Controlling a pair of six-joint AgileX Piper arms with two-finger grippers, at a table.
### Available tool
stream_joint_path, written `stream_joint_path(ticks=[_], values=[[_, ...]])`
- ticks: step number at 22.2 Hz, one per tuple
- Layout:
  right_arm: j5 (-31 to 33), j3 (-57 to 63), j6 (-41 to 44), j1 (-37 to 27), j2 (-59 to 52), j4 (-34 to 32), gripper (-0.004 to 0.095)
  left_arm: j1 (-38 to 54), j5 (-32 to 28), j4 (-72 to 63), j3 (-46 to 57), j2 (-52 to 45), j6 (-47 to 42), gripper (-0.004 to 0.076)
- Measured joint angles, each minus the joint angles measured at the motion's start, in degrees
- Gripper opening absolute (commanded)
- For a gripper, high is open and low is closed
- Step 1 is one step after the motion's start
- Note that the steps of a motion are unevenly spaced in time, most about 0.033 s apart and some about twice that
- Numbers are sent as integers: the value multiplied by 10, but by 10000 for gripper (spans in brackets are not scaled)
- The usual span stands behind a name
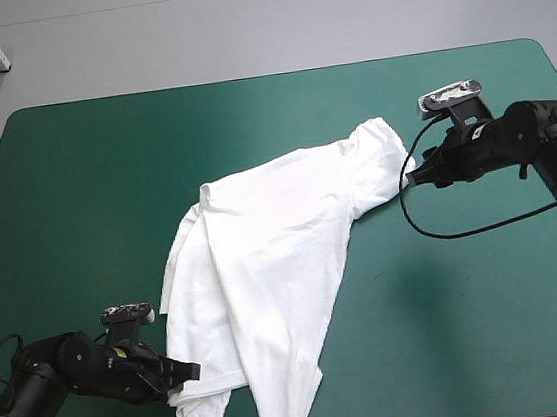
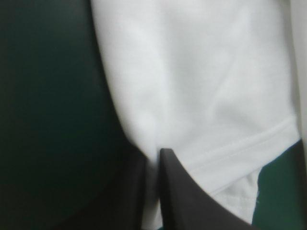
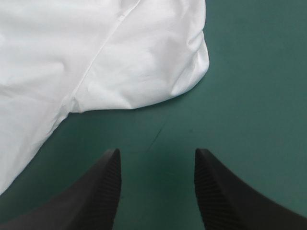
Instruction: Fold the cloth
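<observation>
The white T-shirt (image 1: 277,279) lies loosely spread on the teal-green cover (image 1: 85,190), running from the near left up to the far right. My left gripper (image 1: 184,374) sits at its near-left hem corner, shut on the T-shirt; in the left wrist view the hem (image 2: 230,148) runs between the black fingers (image 2: 192,201). My right gripper (image 1: 408,180) hovers just beside the shirt's far-right sleeve (image 3: 158,72). It is open, with bare cover between its fingers (image 3: 100,187) and a short gap to the cloth.
Bare teal-green cover lies left of the shirt and across the near right (image 1: 453,329). The table's rounded far-right corner (image 1: 532,44) is behind the right arm.
</observation>
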Motion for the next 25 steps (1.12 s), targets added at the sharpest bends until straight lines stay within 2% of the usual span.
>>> stream_joint_path(ticks=[7,12,15,17,18,20,22,24,25], values=[[-94,15,2,0,22,11,449,0,-13,0,0,0,4,19],[-131,15,-52,0,128,52,455,0,-11,0,1,0,4,19],[-156,15,-61,0,166,54,503,0,-11,0,1,0,4,19],[-182,15,-75,0,195,61,574,0,-11,0,1,0,4,19],[-199,15,-77,0,213,67,568,0,-11,0,1,0,4,19],[-221,15,-79,0,234,75,527,0,-9,0,1,0,4,19],[-232,10,-90,0,248,90,402,0,-8,0,1,0,4,19],[-238,8,-121,0,253,127,72,0,-10,0,1,0,4,19],[-238,8,-141,0,255,145,-15,0,-16,0,1,0,5,19]])
